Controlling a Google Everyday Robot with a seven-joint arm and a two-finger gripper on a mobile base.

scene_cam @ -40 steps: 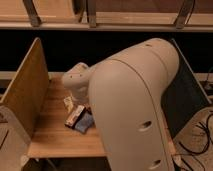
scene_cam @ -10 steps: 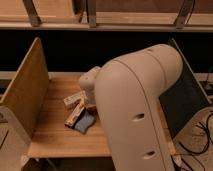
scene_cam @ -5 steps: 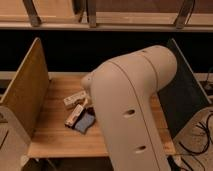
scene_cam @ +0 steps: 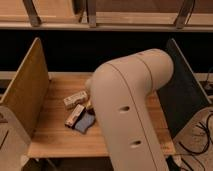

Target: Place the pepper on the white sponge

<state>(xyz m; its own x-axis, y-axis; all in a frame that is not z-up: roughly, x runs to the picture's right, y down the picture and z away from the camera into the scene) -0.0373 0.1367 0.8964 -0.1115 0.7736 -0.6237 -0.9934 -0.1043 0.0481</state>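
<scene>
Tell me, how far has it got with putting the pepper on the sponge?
Nothing looks done: no pepper sits on a sponge in view. The arm leans over the table, hiding its jaws, so whether it holds the pepper is unclear. A pale block lies beside it; the placing remains.

Warm, yellowish light of modest strength fills the scene. It seems to fall from above and the front: the pale shell of the arm (scene_cam: 131, 95) is the brightest area, with a soft sheen along its upper curve and shading toward its left edge. The wooden surface (scene_cam: 52, 136) is evenly lit and darkens close beside the arm. Behind it, the recess (scene_cam: 100, 50) under the shelf rail (scene_cam: 125, 23) is nearly black, and the right side panel (scene_cam: 184, 97) reads as a dark mass. The gripper is hidden behind the arm, on its shaded side.
</scene>
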